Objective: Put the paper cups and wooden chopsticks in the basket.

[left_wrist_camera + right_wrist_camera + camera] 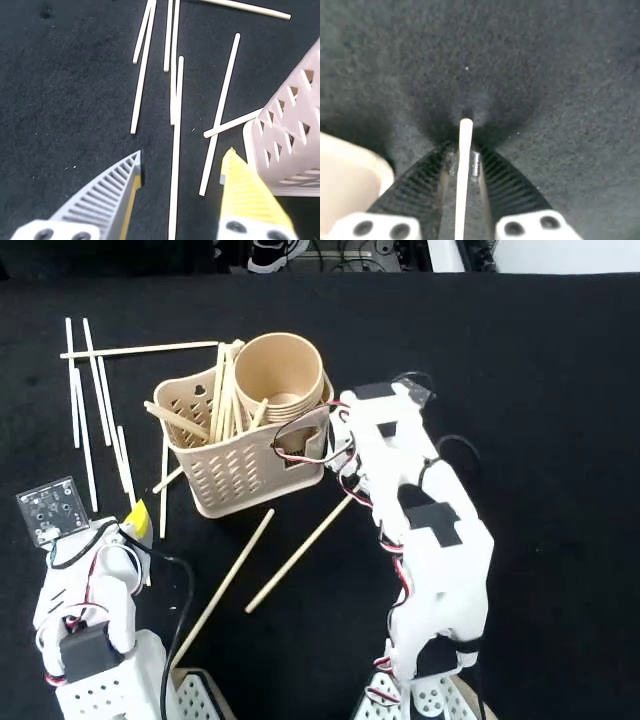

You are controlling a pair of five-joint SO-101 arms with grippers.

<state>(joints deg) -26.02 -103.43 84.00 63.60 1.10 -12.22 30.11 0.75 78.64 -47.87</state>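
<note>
A pale slotted basket (240,470) stands on a black table (540,390). A stack of paper cups (280,370) sits upright inside it, at the side nearer the right arm, and a bundle of wooden sticks (222,390) leans in the basket beside the cups. On the side of the basket away from the cups, several loose chopsticks (103,400) lie scattered flat on the table, some just beside the basket wall. Two long chopsticks lie slanted on the table between the basket and the arm bases: the left one (225,585) lies apart from the basket, and the top end of the right one (300,555) runs under the right arm. The left gripper (183,155) hangs over the loose sticks next to the basket, its grey finger (117,185) and yellow finger (245,195) spread wide apart, with one stick (175,190) lying on the table in the gap between them, touching neither. The right gripper (462,150) is close against the cup side of the basket, its fingers clamped on a single chopstick (465,132) whose tip pokes out past the fingertips above the table.
</note>
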